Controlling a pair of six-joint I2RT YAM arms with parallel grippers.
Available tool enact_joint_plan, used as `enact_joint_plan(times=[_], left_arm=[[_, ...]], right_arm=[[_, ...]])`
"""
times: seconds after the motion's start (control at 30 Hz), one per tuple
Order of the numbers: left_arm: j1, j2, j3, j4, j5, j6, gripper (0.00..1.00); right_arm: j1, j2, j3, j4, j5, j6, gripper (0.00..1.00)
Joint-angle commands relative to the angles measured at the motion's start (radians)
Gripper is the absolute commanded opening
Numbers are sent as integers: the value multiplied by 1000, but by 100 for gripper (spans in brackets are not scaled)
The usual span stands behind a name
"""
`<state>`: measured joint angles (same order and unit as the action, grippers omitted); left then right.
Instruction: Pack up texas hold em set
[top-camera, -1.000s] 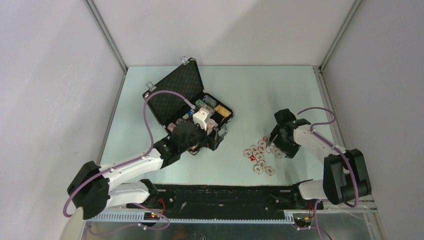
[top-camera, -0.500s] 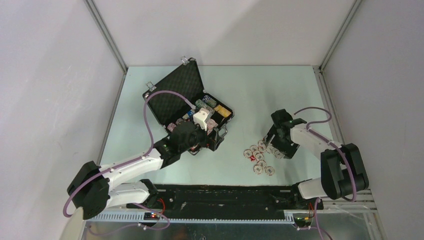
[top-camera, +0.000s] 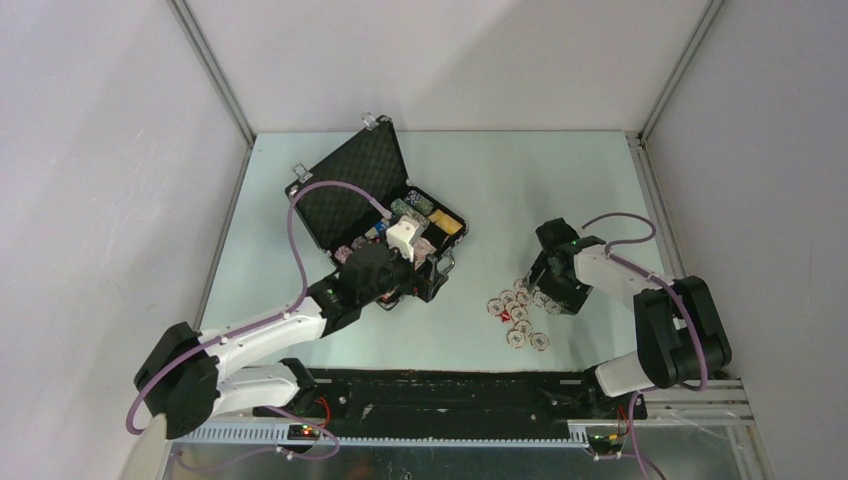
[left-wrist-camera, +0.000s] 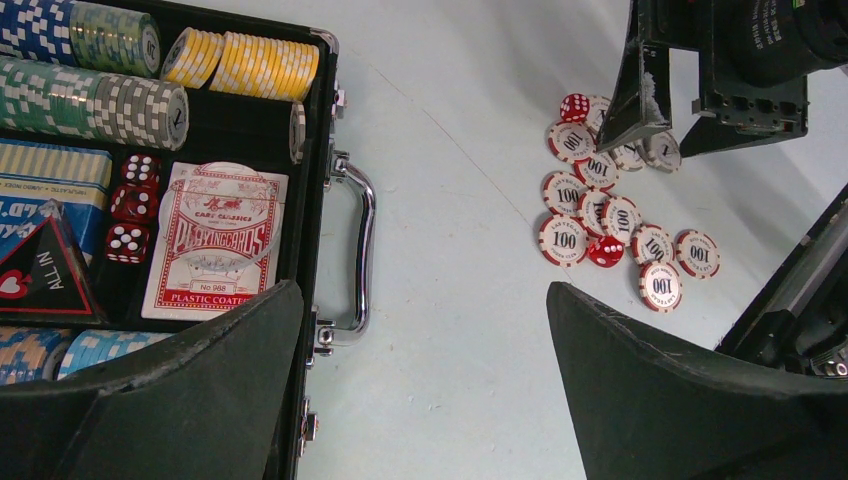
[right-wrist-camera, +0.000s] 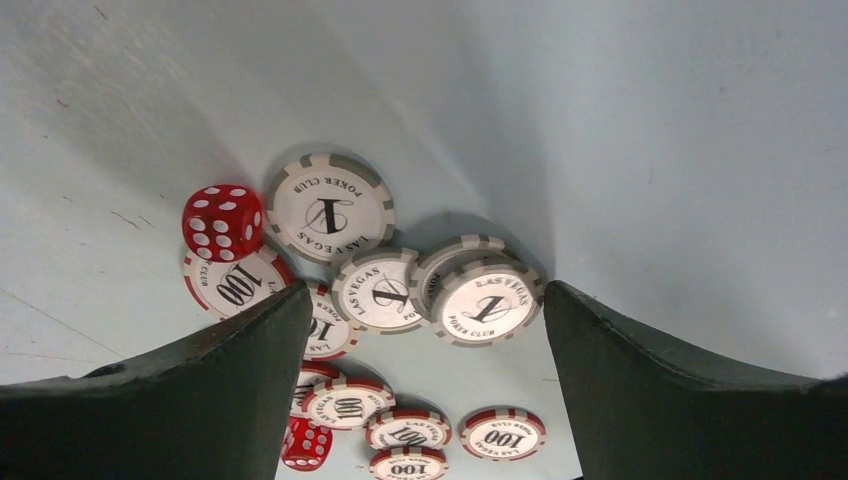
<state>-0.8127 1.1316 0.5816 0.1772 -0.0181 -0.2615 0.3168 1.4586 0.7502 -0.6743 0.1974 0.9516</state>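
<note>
The black case (top-camera: 345, 205) lies open at the left, its foam-lined lid raised. In the left wrist view it holds rows of chips (left-wrist-camera: 95, 95), a red card deck (left-wrist-camera: 215, 240) and red dice (left-wrist-camera: 128, 200); its silver handle (left-wrist-camera: 362, 250) faces the table. My left gripper (top-camera: 425, 275) (left-wrist-camera: 425, 380) hangs open over bare table beside the handle, holding nothing. Loose red and grey poker chips (top-camera: 517, 310) (left-wrist-camera: 600, 220) (right-wrist-camera: 380, 290) and two red dice (right-wrist-camera: 222, 220) lie to the right. My right gripper (top-camera: 540, 285) (right-wrist-camera: 425, 390) stands open low over them, with grey chips (right-wrist-camera: 487, 300) ahead of its fingers.
Grey walls with metal corner posts (top-camera: 215, 75) close in the table on three sides. A black rail (top-camera: 450, 390) runs along the near edge between the arm bases. A purple cable (top-camera: 300, 230) loops over the case from my left arm.
My right gripper has edged left and slightly away from the camera, closer over the loose chips. The left arm and the case have not moved.
</note>
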Motion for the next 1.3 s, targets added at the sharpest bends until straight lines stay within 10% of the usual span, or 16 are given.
enact_joint_plan(times=[0.0, 1.27], left_arm=[[5, -18, 7, 27, 10, 22, 100], [4, -10, 12, 12, -5, 36, 100]], right_arm=[[7, 37, -2, 10, 42, 2, 84], [62, 122, 48, 12, 101, -47, 49]])
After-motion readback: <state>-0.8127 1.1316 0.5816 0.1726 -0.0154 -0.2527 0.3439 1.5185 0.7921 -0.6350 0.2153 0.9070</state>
